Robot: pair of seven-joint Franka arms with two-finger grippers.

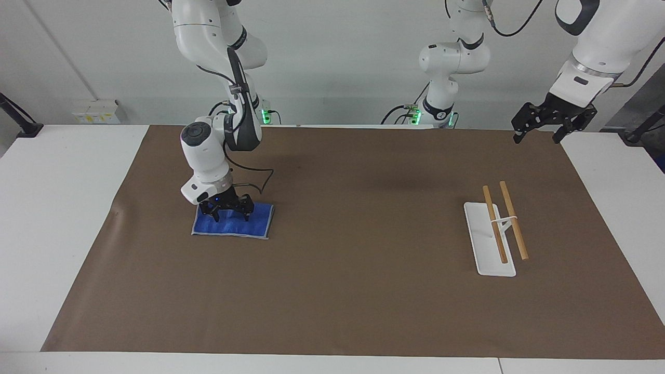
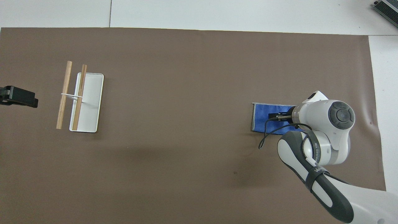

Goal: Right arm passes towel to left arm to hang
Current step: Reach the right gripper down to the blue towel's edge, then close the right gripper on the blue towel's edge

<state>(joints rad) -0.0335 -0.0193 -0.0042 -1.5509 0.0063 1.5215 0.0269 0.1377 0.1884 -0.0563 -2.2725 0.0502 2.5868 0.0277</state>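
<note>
- The right gripper [image 1: 227, 211] sits low on the one blue towel [image 1: 233, 222], at the left of the facing view. Its two fingers are spread apart, tips down on the cloth.
- The towel lies flat on the brown mat [image 1: 332, 234], toward the right arm's end of the table.
- The left gripper [image 1: 538, 136] hangs in the air at the upper right of the facing view, fingers apart, holding nothing. That arm waits.
- One white rack [image 1: 489, 238] with two wooden bars [image 1: 494, 224] stands at the right.

We see the right arm [image 2: 323, 130] covering part of the towel [image 2: 264, 119]; the left pincer [image 2: 18, 97] is cut by the overhead edge.
</note>
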